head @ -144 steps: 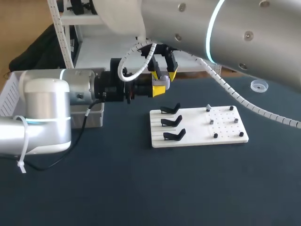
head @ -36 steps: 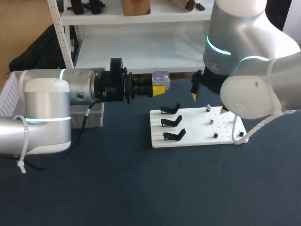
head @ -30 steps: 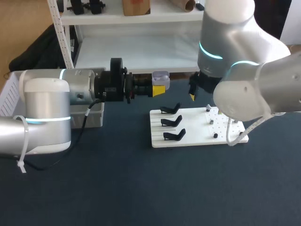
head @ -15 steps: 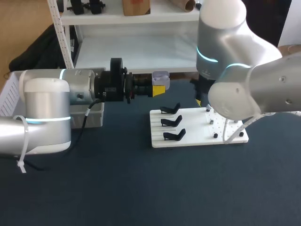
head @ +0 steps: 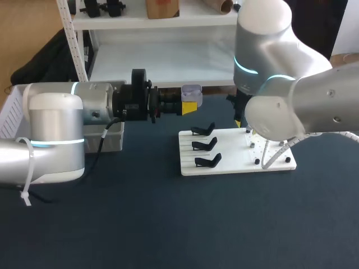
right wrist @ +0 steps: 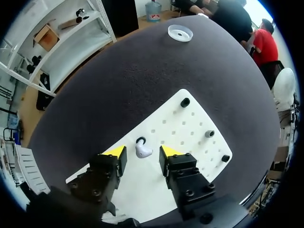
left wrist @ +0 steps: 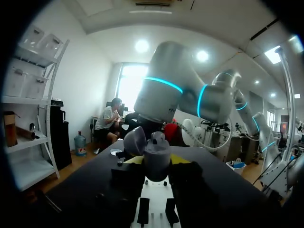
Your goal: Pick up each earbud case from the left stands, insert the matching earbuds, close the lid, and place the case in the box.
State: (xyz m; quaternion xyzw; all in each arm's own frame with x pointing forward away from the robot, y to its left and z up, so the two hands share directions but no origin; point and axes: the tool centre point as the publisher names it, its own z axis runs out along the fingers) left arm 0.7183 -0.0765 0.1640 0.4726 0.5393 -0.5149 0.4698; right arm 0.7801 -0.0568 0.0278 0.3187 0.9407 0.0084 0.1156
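Note:
My left gripper [head: 189, 105] is held still above the table, left of the white board [head: 224, 166], shut on a grey earbud case [head: 191, 92] whose lid stands open. In the left wrist view the case [left wrist: 156, 154] sits between the yellow tips of this gripper [left wrist: 157, 160]. My right arm comes down over the board's right half, where it hides its own fingers in the head view. In the right wrist view my right gripper [right wrist: 142, 153] straddles a white earbud [right wrist: 141, 150] on the pegboard [right wrist: 190, 128], with a small gap on each side. The three black stands [head: 205, 144] are bare.
A white slatted box [head: 12, 112] stands at the table's left edge behind my left arm. Small black and grey pegs [right wrist: 185, 102] stick up from the pegboard. A clear round dish [right wrist: 180, 33] lies on the dark table beyond the board.
My right arm has shifted left and lower over the pegboard, and its fingers now stand open around the white earbud. The left arm and the case have stayed still.

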